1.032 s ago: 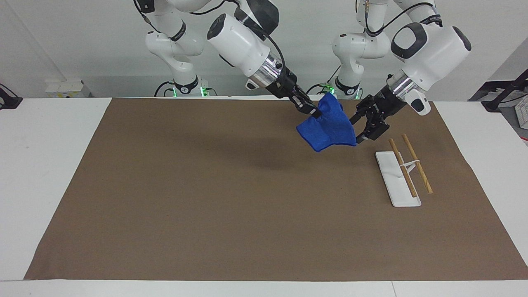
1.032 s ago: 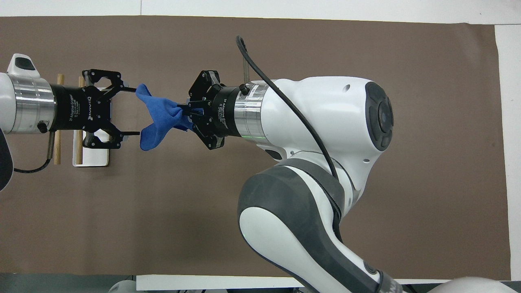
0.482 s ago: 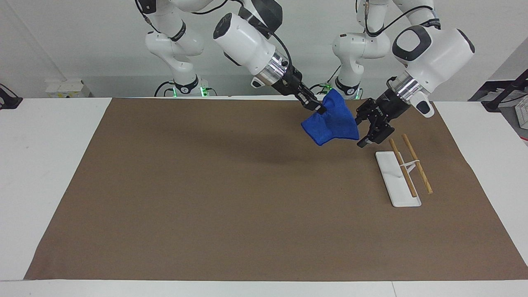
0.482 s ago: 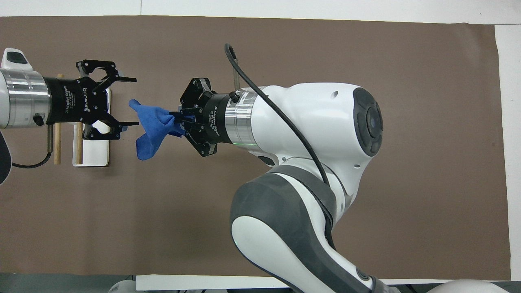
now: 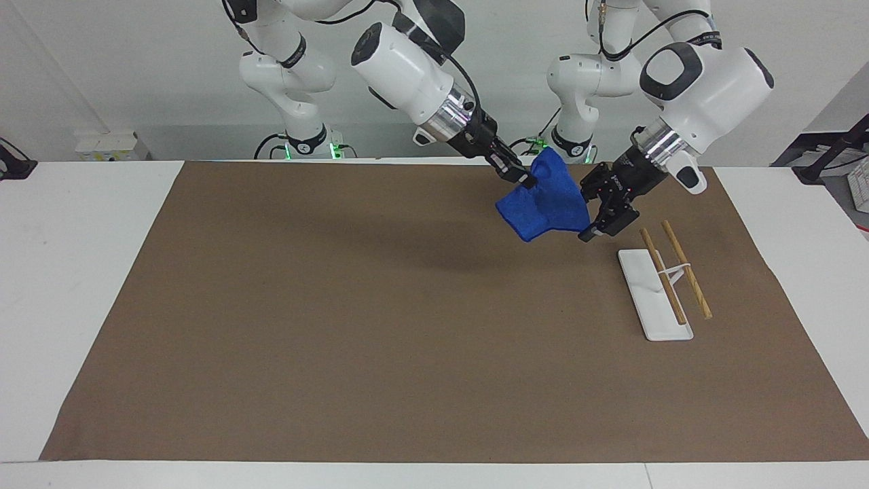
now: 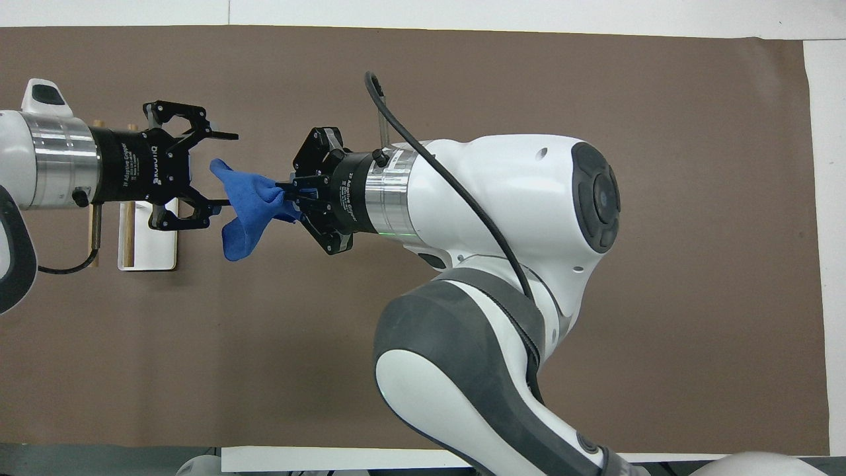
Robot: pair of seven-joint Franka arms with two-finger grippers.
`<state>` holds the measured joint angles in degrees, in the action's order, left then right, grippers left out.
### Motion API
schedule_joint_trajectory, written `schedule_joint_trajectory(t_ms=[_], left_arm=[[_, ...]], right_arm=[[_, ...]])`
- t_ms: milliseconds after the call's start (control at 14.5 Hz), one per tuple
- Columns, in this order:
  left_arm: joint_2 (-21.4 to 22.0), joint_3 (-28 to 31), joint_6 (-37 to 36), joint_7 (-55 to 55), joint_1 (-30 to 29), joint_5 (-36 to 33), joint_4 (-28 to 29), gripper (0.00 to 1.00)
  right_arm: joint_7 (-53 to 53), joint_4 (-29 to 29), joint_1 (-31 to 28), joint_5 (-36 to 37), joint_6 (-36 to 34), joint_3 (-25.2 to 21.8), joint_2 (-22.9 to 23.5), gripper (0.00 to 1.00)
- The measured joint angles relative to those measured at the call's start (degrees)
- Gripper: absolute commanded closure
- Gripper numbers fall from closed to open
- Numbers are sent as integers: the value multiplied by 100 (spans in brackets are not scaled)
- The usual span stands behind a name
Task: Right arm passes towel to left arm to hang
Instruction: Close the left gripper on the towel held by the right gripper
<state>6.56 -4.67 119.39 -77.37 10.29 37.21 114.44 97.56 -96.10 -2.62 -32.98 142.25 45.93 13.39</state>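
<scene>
Jaws of the right gripper [image 6: 291,193] are pinched tight on one end of the blue towel [image 6: 248,205], and the cloth is held up in the air over the brown mat [image 5: 380,326] on the worktop, toward the left arm's end. From that pinch the towel is spread out toward the left gripper [image 6: 221,170], its long axis running roughly from one gripper to the other, with a loose corner drooping below. Jaws of the left gripper are spread, one finger above the towel's free edge and one finger at or just under it; in the facing view the left gripper [image 5: 592,216] is seen right against the cloth's edge, though a firm grip cannot be made out. So the hand-over turns on this: the free end lies straight ahead of the left jaws, between them or nearly so, and the left arm is the one placed to take it. The wooden rack [image 5: 669,278] on its white base is found just beneath and beside the left gripper.

Against half a second ago, the left gripper has been brought forward onto the towel's edge and its jaws have begun to narrow; the right grip is unchanged.
</scene>
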Motion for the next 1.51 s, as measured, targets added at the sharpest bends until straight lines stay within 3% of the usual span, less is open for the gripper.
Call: schedule_joint_trajectory(t_ms=[206,344,551,757,895,1445,1514], left_arm=[[-4,-3,-114,66,3,-63,36,28],[-18,-3,-154,152,3,-114,84,35],[-58,-3,-170,206,3,-127,97,64],[-61,-2,-304,221,2,-129,86,75],[-60,0,-457,229,2,-129,58,99],[-63,3,-506,291,1,-207,-56,100],[-64,7,-506,291,0,-208,-69,100]], right_arm=[[0,-4,1,0,0,0,9,100],[0,-4,1,0,-1,0,11,100],[0,-5,1,0,-3,0,13,100],[0,-5,1,0,-4,0,15,100],[0,-5,1,0,-6,0,15,100],[0,-6,1,0,-7,0,16,100],[0,-6,1,0,-7,0,16,95]])
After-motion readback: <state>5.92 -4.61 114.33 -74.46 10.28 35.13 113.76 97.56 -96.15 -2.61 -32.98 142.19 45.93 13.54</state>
